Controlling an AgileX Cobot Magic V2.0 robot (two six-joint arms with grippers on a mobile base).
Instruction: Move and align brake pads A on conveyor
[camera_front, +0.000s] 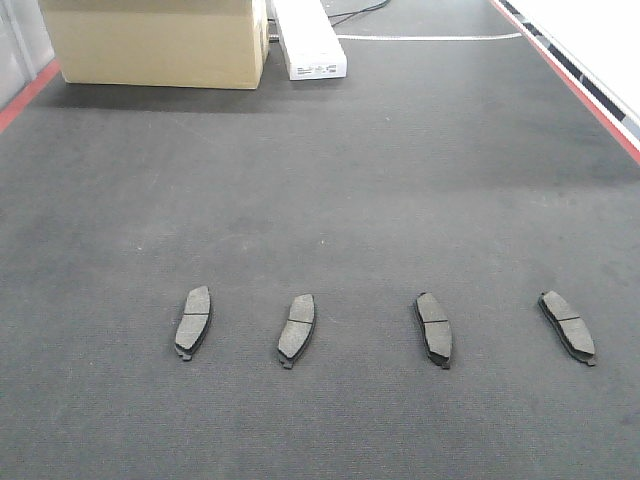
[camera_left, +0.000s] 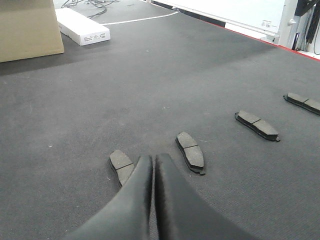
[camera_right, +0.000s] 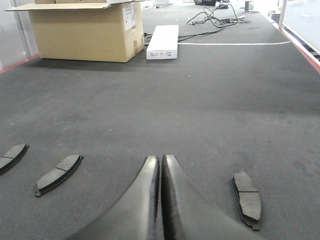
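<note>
Four dark grey brake pads lie in a row across the conveyor belt (camera_front: 330, 190), each roughly lengthwise: far left (camera_front: 193, 320), second (camera_front: 297, 327), third (camera_front: 434, 328), far right (camera_front: 568, 325). No gripper shows in the front view. In the left wrist view my left gripper (camera_left: 153, 158) is shut and empty, well above the belt, between the far-left pad (camera_left: 122, 166), which it partly hides, and the second pad (camera_left: 190, 152). In the right wrist view my right gripper (camera_right: 160, 159) is shut and empty, with one pad (camera_right: 247, 199) to its right and two (camera_right: 58, 174) to its left.
A cardboard box (camera_front: 160, 40) and a long white box (camera_front: 310, 40) stand at the belt's far end. Red strips run along the right edge (camera_front: 570, 80) and the left edge (camera_front: 25, 95). Cables (camera_right: 215, 20) lie beyond a white line (camera_front: 430, 37).
</note>
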